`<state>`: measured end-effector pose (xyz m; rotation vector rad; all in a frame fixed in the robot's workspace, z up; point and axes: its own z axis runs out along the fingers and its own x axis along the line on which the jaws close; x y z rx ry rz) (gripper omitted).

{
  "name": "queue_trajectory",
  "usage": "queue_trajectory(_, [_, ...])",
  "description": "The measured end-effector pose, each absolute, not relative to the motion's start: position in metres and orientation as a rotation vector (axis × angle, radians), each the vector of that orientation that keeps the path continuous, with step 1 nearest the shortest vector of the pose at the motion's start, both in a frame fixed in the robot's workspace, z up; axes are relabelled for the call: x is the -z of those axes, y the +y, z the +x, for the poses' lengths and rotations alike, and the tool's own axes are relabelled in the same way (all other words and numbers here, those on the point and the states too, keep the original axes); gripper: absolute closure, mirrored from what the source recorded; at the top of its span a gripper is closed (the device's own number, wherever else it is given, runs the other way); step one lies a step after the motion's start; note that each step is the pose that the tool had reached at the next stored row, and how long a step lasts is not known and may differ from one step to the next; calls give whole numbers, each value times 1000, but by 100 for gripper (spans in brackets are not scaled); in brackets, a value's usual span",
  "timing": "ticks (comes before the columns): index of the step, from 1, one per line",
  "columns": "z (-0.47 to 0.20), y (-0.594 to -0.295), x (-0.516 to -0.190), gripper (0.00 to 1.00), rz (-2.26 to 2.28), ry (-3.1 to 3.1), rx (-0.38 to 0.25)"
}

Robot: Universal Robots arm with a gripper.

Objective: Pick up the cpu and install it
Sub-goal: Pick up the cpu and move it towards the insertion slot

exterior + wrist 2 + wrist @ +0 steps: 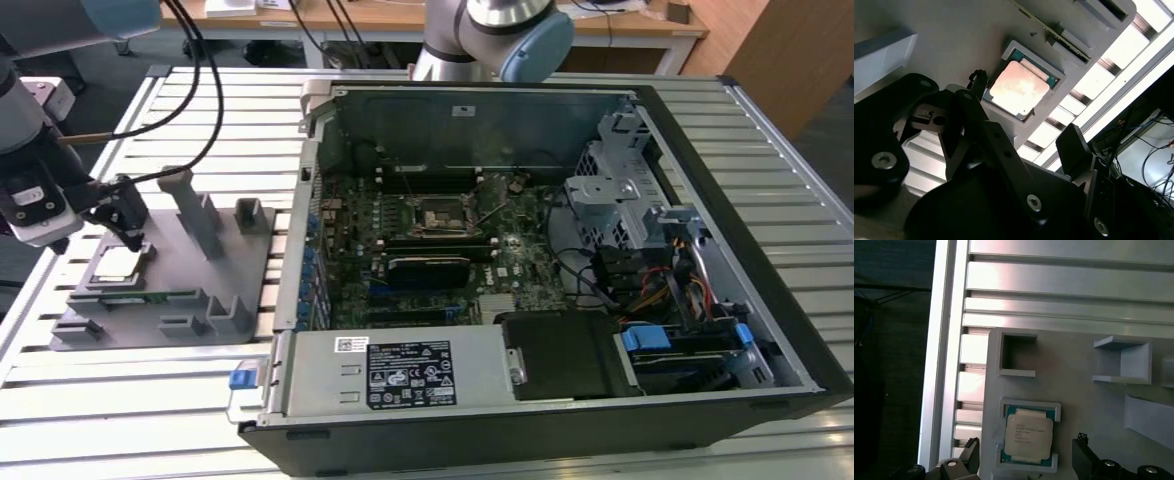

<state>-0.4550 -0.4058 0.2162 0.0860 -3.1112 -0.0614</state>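
One relation decides the pick: the cpu lies straight beneath the tool, not off to any side. It rests flat, metal face up, in a shallow square recess of the grey tray, which sits on the slatted bench at the exterior view's left.

The tool is spread wide and holds nothing. In both wrist views its two black fingers stand apart, one beyond each of two opposite edges of the chip, with the whole silver top showing in the gap between them. The chip is close to square, so it offers no real long axis. What counts is that the line between the fingers runs across one pair of its edges, roughly square to them and not across a corner.

From the exterior view the fingertips hang just above the tray, close to the chip. I judge that they are not touching it, though the exact gap is hard to read.

Installing has not begun. The open computer case lies well apart, toward the exterior view's right, and the socket on its motherboard sits bare.
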Motion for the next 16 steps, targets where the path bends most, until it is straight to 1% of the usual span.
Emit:
queue_trajectory(7, [-455, -405, -204, 19, 83, -3111, 61])
queue_trajectory(8, [-456, -405, -202, 26, 81, -3111, 61])
queue_trajectory(16, [-456, -403, -192, 26, 50, -3112, 62])
